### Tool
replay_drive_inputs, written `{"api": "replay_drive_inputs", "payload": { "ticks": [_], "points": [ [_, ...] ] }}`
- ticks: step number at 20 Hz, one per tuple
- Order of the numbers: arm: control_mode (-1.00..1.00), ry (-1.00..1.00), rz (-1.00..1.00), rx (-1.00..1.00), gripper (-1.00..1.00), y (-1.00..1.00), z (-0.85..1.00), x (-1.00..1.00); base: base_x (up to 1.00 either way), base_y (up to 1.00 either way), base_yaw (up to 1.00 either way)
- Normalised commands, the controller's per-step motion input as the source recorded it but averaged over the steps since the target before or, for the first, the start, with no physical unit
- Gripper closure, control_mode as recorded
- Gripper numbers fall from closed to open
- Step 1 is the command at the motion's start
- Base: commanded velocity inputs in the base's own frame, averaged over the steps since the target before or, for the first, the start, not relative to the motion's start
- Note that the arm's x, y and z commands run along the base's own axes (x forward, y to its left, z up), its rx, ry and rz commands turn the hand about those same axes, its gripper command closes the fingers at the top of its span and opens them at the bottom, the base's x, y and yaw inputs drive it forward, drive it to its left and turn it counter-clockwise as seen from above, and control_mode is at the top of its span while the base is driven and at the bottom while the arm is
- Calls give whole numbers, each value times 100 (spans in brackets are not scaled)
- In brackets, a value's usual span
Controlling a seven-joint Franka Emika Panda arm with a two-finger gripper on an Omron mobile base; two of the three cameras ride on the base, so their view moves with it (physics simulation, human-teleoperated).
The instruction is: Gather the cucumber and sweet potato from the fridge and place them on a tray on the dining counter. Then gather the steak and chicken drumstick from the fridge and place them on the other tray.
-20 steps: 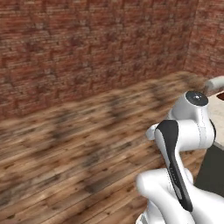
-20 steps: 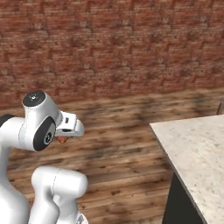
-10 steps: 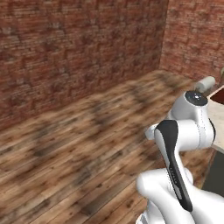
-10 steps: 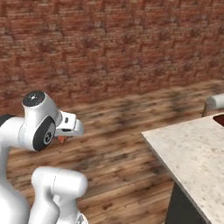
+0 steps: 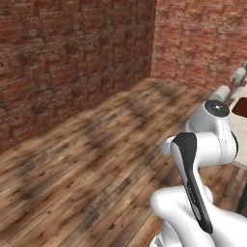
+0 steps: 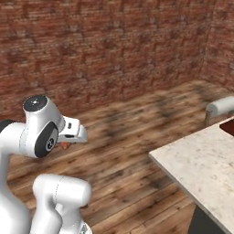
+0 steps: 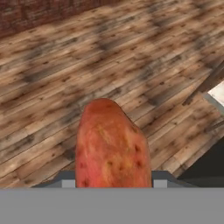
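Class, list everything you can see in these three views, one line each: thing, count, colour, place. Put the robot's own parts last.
sweet potato: one, orange-red, held in the tool, above the floor.
dining counter: one, pale speckled stone, at right in the right base view.
brick walls: two meeting at a corner, red-brown, behind the floor.
wooden floor: one, brown planks, beneath everything.
arm: one, white with dark joints, folded over the base.
tool: one, closed on the sweet potato.
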Motion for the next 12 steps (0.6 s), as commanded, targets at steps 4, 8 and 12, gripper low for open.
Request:
{"api": "replay_drive_inputs", "payload": {
  "ticks": [4, 8, 12],
  "points": [
    [100, 0, 0, 0, 100, 0, 0, 0, 55, 52, -34],
    [100, 0, 0, 0, 100, 0, 0, 0, 48, 45, -35],
    [100, 0, 0, 0, 100, 0, 0, 0, 41, 39, -38]
  ]
}}
